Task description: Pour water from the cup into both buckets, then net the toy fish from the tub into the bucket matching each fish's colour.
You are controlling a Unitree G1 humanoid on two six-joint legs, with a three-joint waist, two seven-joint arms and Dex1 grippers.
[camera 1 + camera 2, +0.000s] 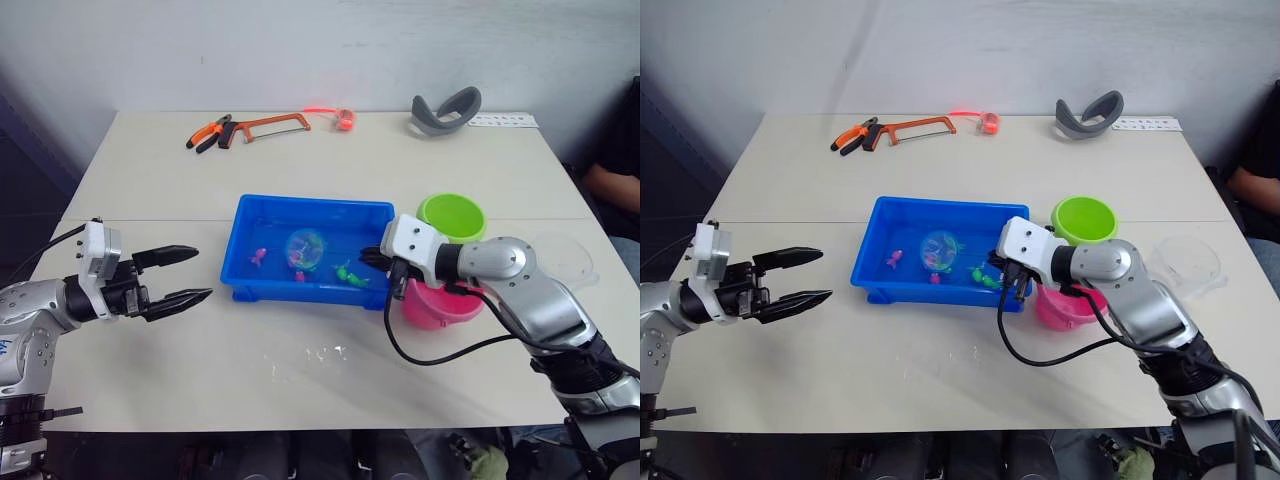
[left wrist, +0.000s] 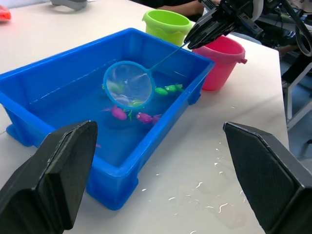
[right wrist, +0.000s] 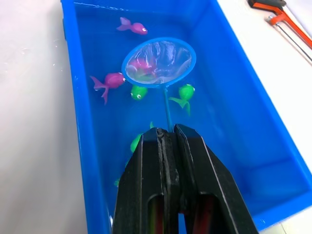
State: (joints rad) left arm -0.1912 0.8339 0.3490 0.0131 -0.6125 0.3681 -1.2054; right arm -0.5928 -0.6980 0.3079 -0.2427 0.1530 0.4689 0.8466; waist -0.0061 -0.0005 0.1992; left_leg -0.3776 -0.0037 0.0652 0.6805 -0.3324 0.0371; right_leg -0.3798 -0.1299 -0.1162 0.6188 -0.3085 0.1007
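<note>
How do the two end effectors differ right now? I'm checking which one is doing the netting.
The right end effector is shut on the net handle, over the tub; the left end effector is open and holds nothing. The right reaches into the tub, the left hovers over bare table beside it. Both have two black fingers.

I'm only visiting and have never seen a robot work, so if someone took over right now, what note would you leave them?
Right gripper: fingers shut on the net handle, hoop down in the tub over a pink fish.
Left gripper: open, holding nothing, beside the tub.
Green bucket and pink bucket stand at the tub's right end; clear cup sits farther right.
The netting is not done.
Still to do: net the green and pink fish in the tub into the matching buckets.
</note>
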